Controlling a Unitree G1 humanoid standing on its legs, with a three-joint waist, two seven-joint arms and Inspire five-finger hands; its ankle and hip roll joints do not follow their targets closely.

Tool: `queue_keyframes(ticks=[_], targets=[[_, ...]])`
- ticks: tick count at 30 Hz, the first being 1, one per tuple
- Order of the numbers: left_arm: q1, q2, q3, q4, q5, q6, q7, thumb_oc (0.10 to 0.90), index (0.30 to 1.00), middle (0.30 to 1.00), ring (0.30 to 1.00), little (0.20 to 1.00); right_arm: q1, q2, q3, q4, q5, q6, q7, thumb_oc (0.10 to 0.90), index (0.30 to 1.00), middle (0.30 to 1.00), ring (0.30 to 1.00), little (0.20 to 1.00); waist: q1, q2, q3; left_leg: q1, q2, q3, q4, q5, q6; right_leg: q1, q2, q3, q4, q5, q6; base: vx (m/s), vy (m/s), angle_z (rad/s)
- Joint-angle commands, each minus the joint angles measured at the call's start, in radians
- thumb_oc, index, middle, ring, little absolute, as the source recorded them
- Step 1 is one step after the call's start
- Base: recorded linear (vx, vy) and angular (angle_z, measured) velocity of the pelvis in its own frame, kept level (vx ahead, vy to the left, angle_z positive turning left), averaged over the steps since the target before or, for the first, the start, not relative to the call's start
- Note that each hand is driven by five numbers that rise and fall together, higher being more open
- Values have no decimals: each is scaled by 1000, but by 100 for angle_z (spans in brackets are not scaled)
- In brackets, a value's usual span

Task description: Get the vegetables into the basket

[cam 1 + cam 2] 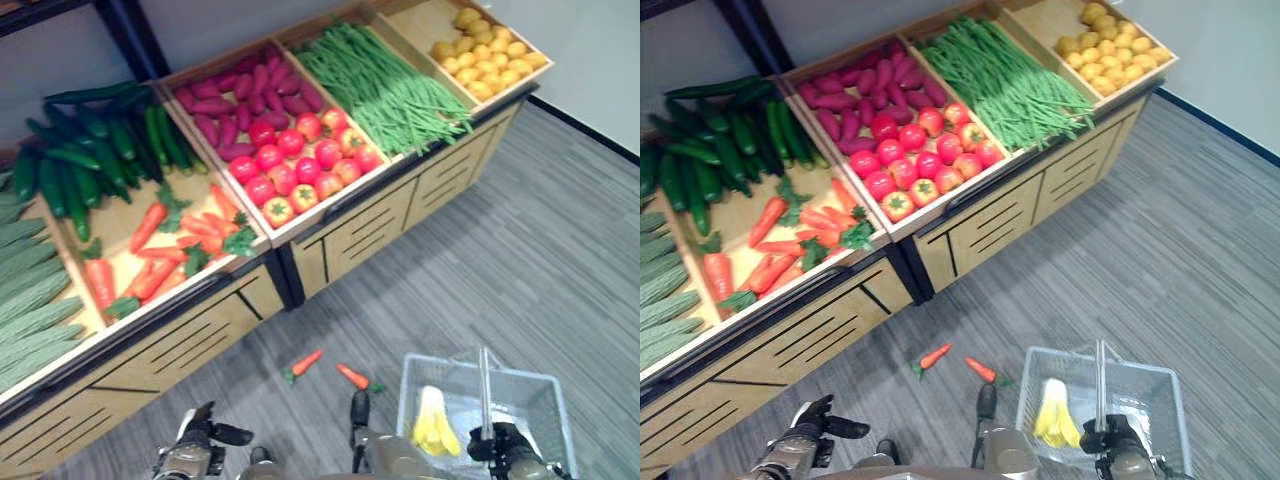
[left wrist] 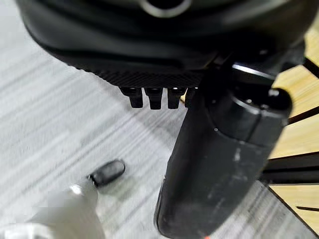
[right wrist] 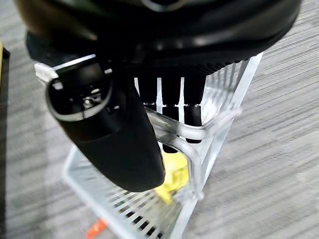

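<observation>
The right hand [image 3: 149,99] hangs low at the near right, its fingers [image 3: 192,115] curled over the clear handle [image 3: 199,133] of the basket [image 1: 540,400], with the thumb lying across the front of the grip. The handle rises upright from the basket's middle to the hand. The basket is a pale, see-through wire-sided one sitting just above the grey carpet, and a yellow-green leafy vegetable [image 1: 433,422] lies inside it towards its left wall.

The left hand [image 1: 205,435] sits at the near left, held out over the floor in front of the wooden display stand [image 1: 200,340]. Its fingers are fully spread and its thumb sticks out to the right; it has hold of nothing.

Two carrots lie loose on the floor between the stand and the basket: one carrot [image 1: 303,364] further left, the other carrot [image 1: 353,377] just beside the basket's far-left corner.

On the stand, from left to far right, are cucumbers [image 1: 90,140], a tray of carrots [image 1: 170,240], tomatoes [image 1: 300,160], green beans [image 1: 385,80] and yellow fruit [image 1: 485,50].
</observation>
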Motion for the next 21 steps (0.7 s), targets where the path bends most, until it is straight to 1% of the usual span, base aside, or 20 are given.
queue_keyframes(ticks=[1,2,3,4,6,7,9,10,11,12,13,14,15,16,19,20,21], targets=[[25,74,22,7,16,-4,26,900,1000,1000,1000,1000,18,-28,-16,2,2,-18,-17,400,300,300,300,300,10,-49,-33,-45,-37,-37,15,58,10,21,-111,90,169,-120,113,19,218,15],[27,75,24,17,24,-2,29,900,1000,1000,1000,1000,15,-16,-9,5,-3,-15,-16,400,300,300,300,300,13,-57,-34,-41,-47,-39,0,58,17,24,-122,89,170,-114,120,35,256,22],[30,79,34,28,29,-1,39,900,1000,1000,1000,1000,6,4,8,6,-14,-11,-16,400,300,300,300,300,24,-74,-34,-47,-61,-44,-4,53,28,23,-137,89,167,-101,132,91,256,30],[32,87,60,24,20,-7,71,900,1000,1000,1000,1000,6,21,19,12,-21,-13,-18,400,300,300,300,300,40,-88,-38,-46,-72,-46,-4,48,34,35,-146,88,149,-90,139,97,182,9],[25,103,110,-3,-23,-25,134,900,1000,1000,1000,1000,7,35,24,18,-25,-16,-26,400,300,300,300,300,53,-94,-42,-52,-79,-55,-4,48,34,44,-152,80,129,-81,144,67,49,8],[18,117,145,-21,-39,-43,197,900,1000,1000,1000,1000,12,45,26,17,-26,-20,-35,400,300,300,300,300,58,-99,-45,-57,-81,-59,-4,48,32,47,-154,76,120,-78,146,35,2,10],[8,146,246,-93,-80,-79,373,900,1000,1000,1000,1000,24,65,35,17,-29,-31,-62,400,300,300,300,300,72,-109,-51,-63,-84,-67,-4,47,28,54,-157,67,99,-71,150,37,-5,20],[13,157,308,-115,-114,-86,444,900,1000,1000,1000,1000,32,75,42,18,-32,-37,-70,400,300,300,300,300,77,-114,-54,-65,-85,-67,-4,46,26,58,-157,64,88,-67,153,40,-1,21],[21,164,360,-148,-162,-104,498,900,1000,1000,1000,1000,40,79,46,21,-34,-40,-75,400,300,300,300,300,80,-117,-56,-61,-86,-65,-4,40,25,65,-158,62,80,-66,156,21,2,14],[22,164,361,-149,-162,-104,498,900,1000,1000,1000,1000,39,79,46,21,-34,-40,-75,400,300,300,300,300,79,-118,-57,-64,-86,-65,-4,43,25,62,-159,62,78,-63,155,40,36,6],[94,175,458,-405,-207,-164,555,900,1000,1000,1000,1000,60,70,36,12,-52,-35,-70,400,300,300,300,300,84,-118,-70,-61,-89,-60,-4,38,22,75,-162,58,54,-54,163,29,49,1],[113,190,493,-514,-190,-173,571,900,1000,1000,1000,1000,60,64,30,7,-64,-31,-68,400,300,300,300,300,85,-116,-75,-60,-90,-59,-4,36,21,79,-163,58,44,-49,165,52,59,-5],[126,211,508,-593,-137,-174,594,900,1000,1000,1000,1000,65,64,28,4,-73,-32,-69,400,300,300,300,300,85,-114,-75,-53,-89,-58,-4,29,20,85,-162,58,38,-49,168,8,26,-3],[128,210,510,-598,-134,-171,595,900,1000,1000,1000,1000,65,64,28,4,-73,-32,-69,400,300,300,300,300,84,-116,-77,-57,-90,-58,-4,33,20,81,-163,59,37,-45,167,6,15,-4],[146,240,571,-767,-15,-152,653,900,1000,1000,1000,1000,74,64,16,5,-95,-38,-67,400,300,300,300,300,87,-118,-82,-60,-89,-57,-4,32,18,84,-161,59,24,-40,168,-7,-1,-3],[151,235,575,-779,-9,-144,654,900,1000,1000,1000,1000,74,65,17,5,-96,-38,-67,400,300,300,300,300,86,-118,-82,-60,-89,-57,-4,32,18,84,-161,60,22,-39,168,-16,-11,-5],[152,240,586,-825,18,-136,663,900,1000,1000,1000,1000,76,64,16,4,-100,-39,-67,400,300,300,300,300,86,-120,-82,-60,-88,-57,-4,33,17,84,-161,58,21,-37,169,-11,-11,-4]])
